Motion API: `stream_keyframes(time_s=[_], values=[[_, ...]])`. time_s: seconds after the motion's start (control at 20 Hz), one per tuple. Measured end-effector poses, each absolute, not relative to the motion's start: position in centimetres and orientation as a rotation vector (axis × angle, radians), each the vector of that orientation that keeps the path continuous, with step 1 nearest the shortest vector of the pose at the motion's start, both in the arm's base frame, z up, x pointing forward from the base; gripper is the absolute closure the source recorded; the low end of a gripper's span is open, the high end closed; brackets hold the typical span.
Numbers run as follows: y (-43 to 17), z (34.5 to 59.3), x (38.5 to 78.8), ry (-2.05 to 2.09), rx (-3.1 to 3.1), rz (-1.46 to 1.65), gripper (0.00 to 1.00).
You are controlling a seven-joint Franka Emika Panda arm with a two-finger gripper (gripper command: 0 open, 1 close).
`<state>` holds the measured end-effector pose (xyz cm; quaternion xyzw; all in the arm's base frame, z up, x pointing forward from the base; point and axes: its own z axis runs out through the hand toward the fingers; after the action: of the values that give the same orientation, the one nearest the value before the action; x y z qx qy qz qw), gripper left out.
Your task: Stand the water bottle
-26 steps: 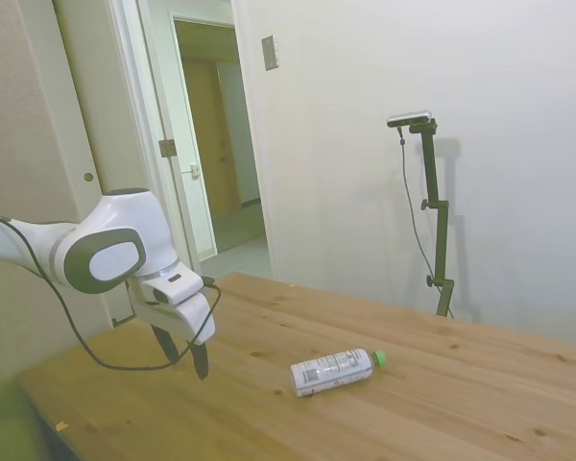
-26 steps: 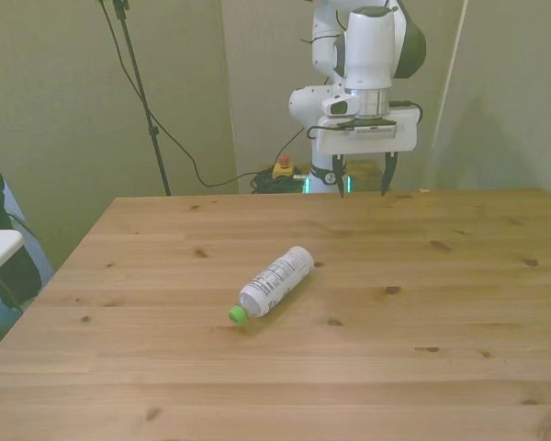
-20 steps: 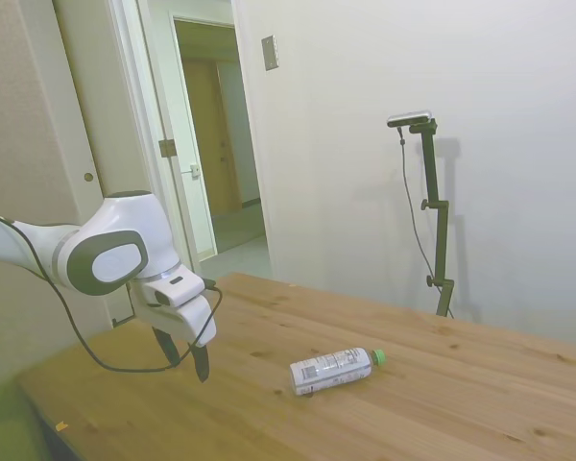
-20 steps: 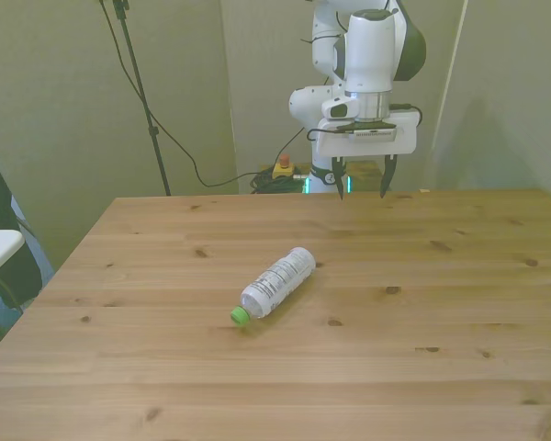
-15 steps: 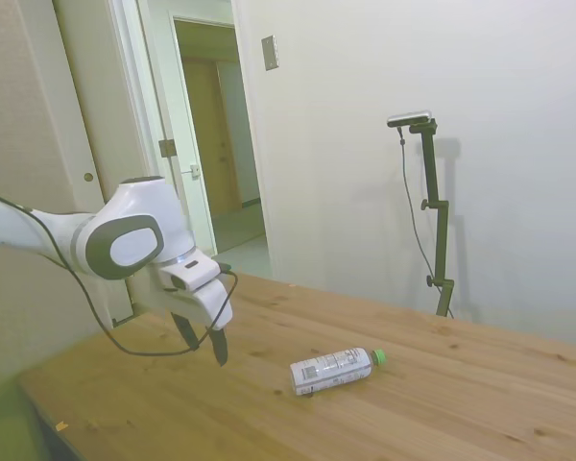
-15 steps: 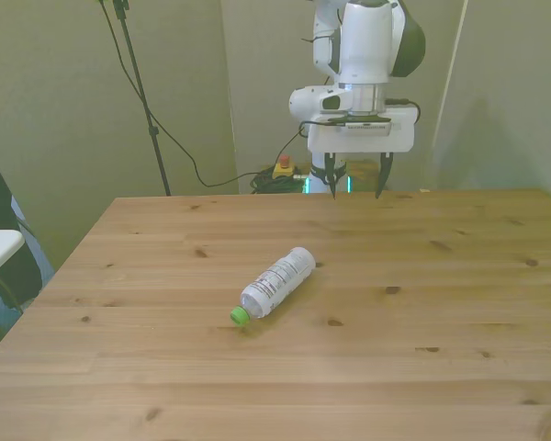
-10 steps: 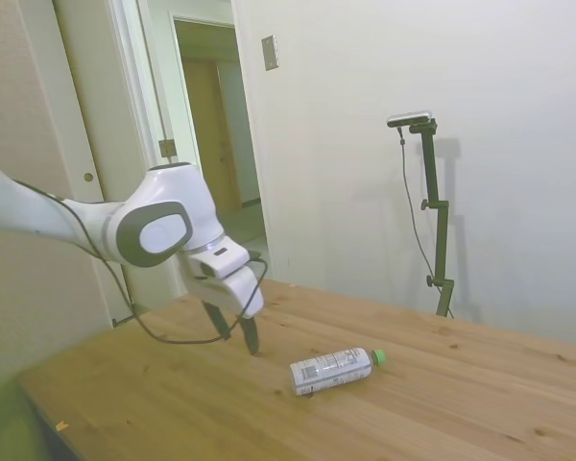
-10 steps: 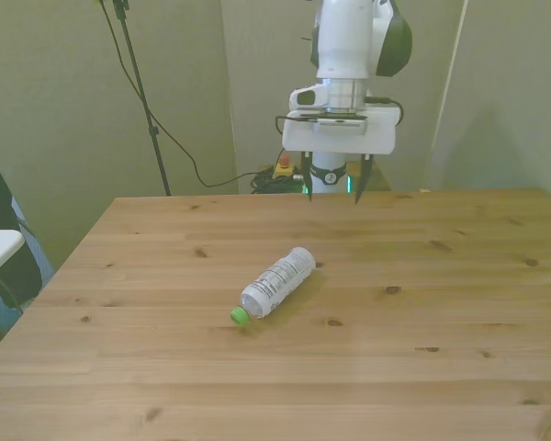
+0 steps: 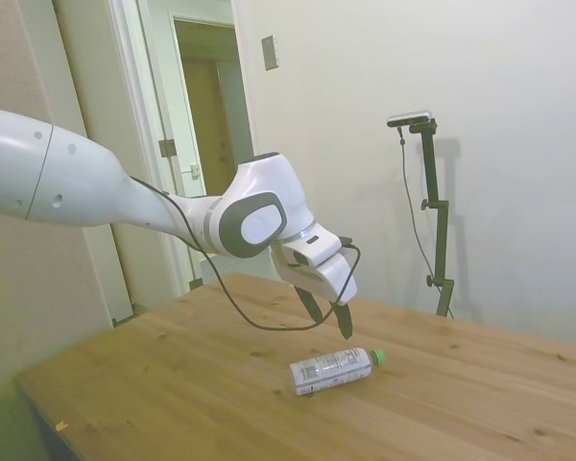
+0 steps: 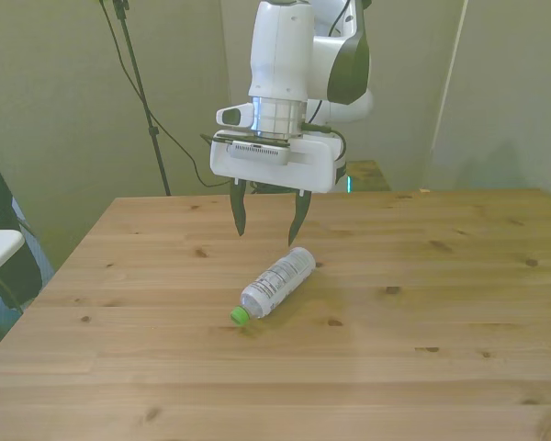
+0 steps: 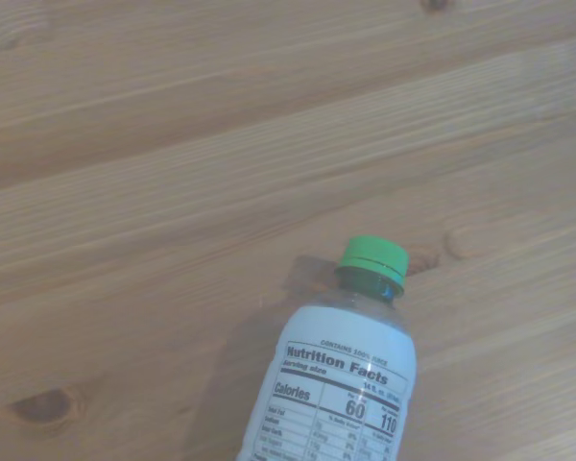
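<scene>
1. We see the water bottle (image 10: 277, 282) lying on its side on the wooden table (image 10: 441, 303), green cap (image 11: 373, 258) screwed on; contents unclear.
2. Our gripper (image 10: 268, 212) hovers above its base end, fingers spread, holding nothing.

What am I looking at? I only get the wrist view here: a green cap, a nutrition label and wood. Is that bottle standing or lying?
Observer: Lying. The side view shows the water bottle flat on its side on the table.
Operator: Is the claw holding it?
Observer: No. In the front view the claw hangs open above the bottle's base end, touching nothing.
Operator: Which way does the cap point?
Observer: In the front view the green cap points toward the camera and the front view's left, away from the claw.
</scene>
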<state>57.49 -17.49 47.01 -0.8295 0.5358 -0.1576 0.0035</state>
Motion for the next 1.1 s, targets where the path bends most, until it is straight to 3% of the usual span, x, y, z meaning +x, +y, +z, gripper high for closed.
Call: stream_keyframes(time_s=[1.1], values=[[-19.8, 38.0, 65.6, 1.909, -2.461, -0.613, 0.00]])
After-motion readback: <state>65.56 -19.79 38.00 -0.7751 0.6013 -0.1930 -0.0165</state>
